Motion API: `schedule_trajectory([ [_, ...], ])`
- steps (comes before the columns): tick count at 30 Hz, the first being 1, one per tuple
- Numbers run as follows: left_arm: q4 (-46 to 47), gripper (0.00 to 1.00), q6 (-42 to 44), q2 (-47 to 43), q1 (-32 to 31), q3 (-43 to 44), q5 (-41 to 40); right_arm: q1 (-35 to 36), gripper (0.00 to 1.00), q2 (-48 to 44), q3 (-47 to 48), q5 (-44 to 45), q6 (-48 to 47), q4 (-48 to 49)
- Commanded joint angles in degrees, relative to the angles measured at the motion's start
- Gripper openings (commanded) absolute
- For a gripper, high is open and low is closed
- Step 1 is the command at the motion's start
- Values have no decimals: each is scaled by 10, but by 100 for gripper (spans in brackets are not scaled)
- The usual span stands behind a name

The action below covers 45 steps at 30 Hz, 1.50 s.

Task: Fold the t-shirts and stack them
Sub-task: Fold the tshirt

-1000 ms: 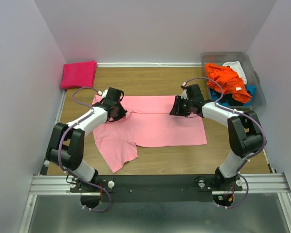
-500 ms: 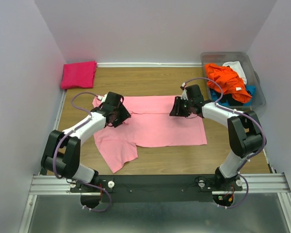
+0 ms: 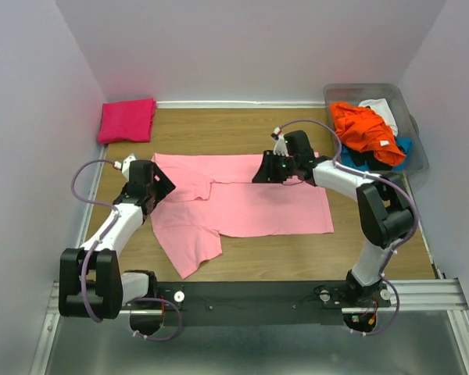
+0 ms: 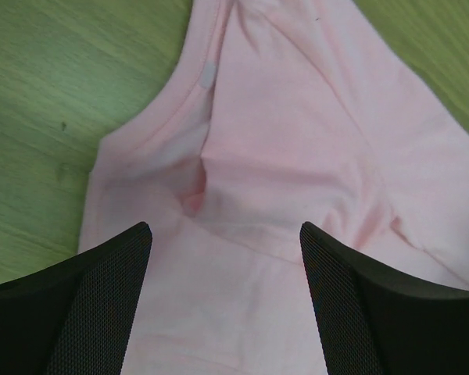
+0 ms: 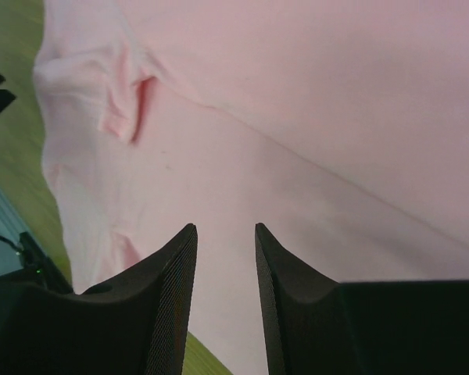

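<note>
A light pink t-shirt (image 3: pixel 250 199) lies spread across the middle of the wooden table, with one sleeve (image 3: pixel 186 248) reaching toward the near edge. My left gripper (image 3: pixel 162 187) hovers at the shirt's left edge, open wide with only cloth below it (image 4: pixel 225 230). My right gripper (image 3: pixel 260 173) is over the shirt's far edge, its jaws a narrow gap apart with nothing between them (image 5: pixel 225 228). A folded hot-pink t-shirt (image 3: pixel 127 119) rests at the far left corner. The collar with its small label (image 4: pixel 207 74) shows in the left wrist view.
A clear plastic bin (image 3: pixel 413 160) stands at the far right. It holds an orange shirt (image 3: pixel 365 129) with white (image 3: pixel 381 107), blue and black cloth under it. White walls close in the table on three sides.
My left gripper opened, let go of the pink shirt and drew back to its left edge. The right gripper slid a little left along the far edge. The shirt's left part now lies flatter.
</note>
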Motion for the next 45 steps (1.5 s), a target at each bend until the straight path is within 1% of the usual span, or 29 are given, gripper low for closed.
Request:
schedule_trajectory([
  [1, 77, 85, 69, 17, 31, -21, 72, 45, 42, 64, 37, -59, 69, 80],
  [3, 89, 85, 74, 23, 36, -28, 80, 58, 42, 86, 57, -70, 91, 102],
  [4, 97, 85, 77, 27, 43, -37, 97, 64, 42, 97, 62, -73, 114, 114],
  [6, 110, 85, 80, 28, 43, -43, 107, 80, 41, 128, 71, -80, 143, 157],
  [7, 123, 85, 80, 28, 57, -50, 119, 85, 41, 139, 76, -86, 175, 174],
  [8, 140, 85, 83, 26, 60, -55, 121, 94, 41, 154, 77, -87, 188, 204],
  [9, 147, 85, 86, 25, 61, -60, 126, 97, 40, 164, 78, -85, 214, 219],
  [12, 166, 85, 105, 26, 62, -62, 135, 107, 39, 187, 79, -92, 249, 265],
  [13, 167, 85, 109, 32, 62, -60, 140, 109, 39, 200, 81, -94, 263, 270],
  [19, 175, 85, 138, 56, 62, -52, 172, 127, 39, 243, 110, -104, 275, 275],
  [27, 177, 84, 143, 95, 62, -44, 200, 142, 39, 281, 143, -108, 298, 284],
  [37, 178, 84, 146, 106, 62, -38, 222, 151, 39, 313, 165, -114, 309, 284],
  [41, 181, 81, 148, 122, 62, -31, 237, 155, 38, 322, 174, -116, 312, 284],
  [43, 179, 75, 153, 129, 62, -28, 245, 155, 38, 326, 177, -116, 316, 284],
  [45, 178, 72, 154, 130, 62, -28, 253, 155, 38, 328, 181, -118, 317, 284],
])
